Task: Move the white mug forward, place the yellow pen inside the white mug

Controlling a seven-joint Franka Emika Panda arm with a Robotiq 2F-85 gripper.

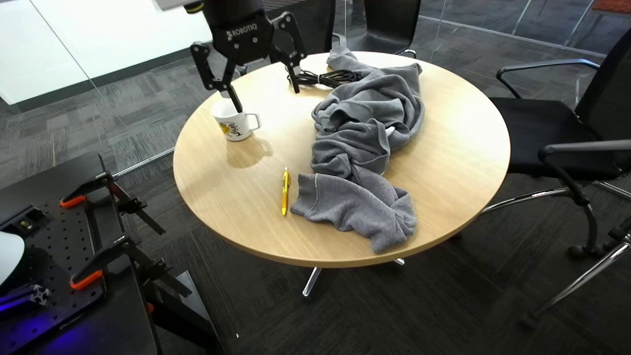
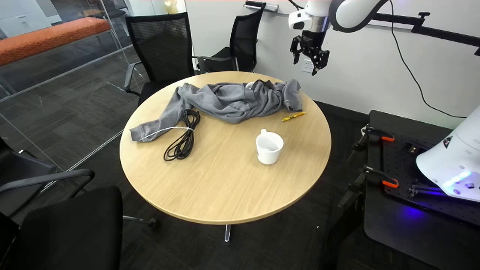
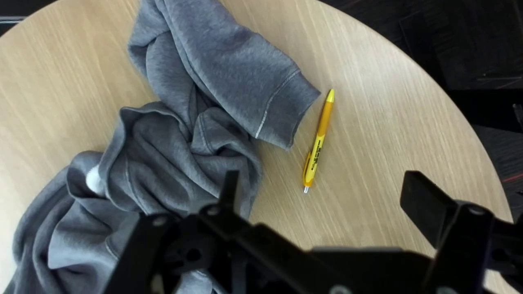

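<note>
The yellow pen (image 1: pixel 285 192), toward eight o'clock on the table (image 1: pixel 291 138) in an exterior view, should prove light, stiff, perhaps slick, best pinched mid-barrel; the white mug (image 1: pixel 231 129) sits at its eleven o'clock, and the claw (image 1: pixel 268 101) hangs spread, empty.

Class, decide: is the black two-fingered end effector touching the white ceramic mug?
Apart. An exterior view shows the end effector high in the air, a plain gap between it and the mug.

Smooth ceramic white mug (image 2: pixel 268 153), shiny plastic yellow pen (image 3: pixel 320 139), matt grey cloth (image 1: pixel 352 148), wood-grained table (image 2: pixel 225 183)
</note>
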